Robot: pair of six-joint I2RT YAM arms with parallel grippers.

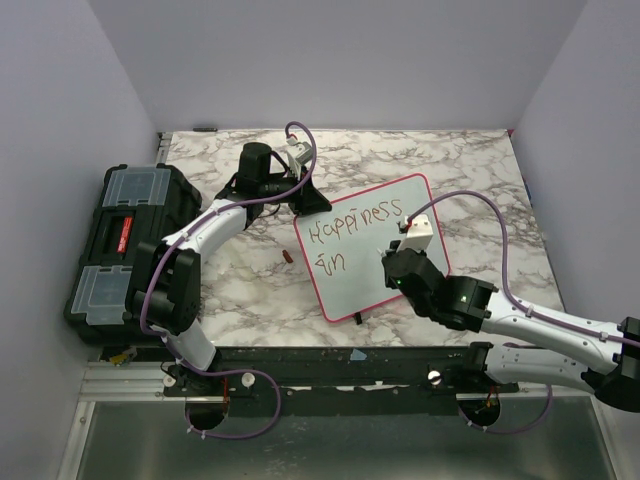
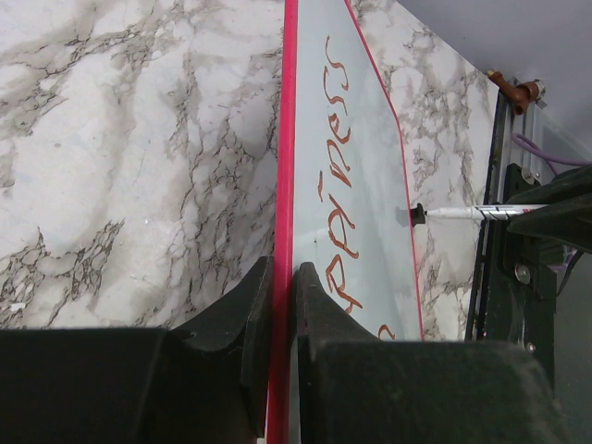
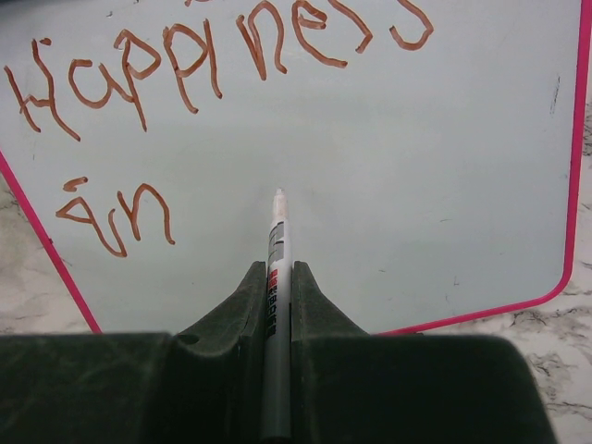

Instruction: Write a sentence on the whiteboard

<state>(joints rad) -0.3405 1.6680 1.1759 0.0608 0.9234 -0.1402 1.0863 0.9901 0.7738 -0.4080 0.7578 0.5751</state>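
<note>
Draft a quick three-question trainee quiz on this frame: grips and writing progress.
1. True or false: the left tool is clamped on the pink frame edge of the whiteboard.
2. The right tool holds: A) a marker, B) an eraser, C) nothing.
3. Fill in: the second line of the sentence currently reads "___".

Key: 1 true; 2 A; 3 "in".
</note>
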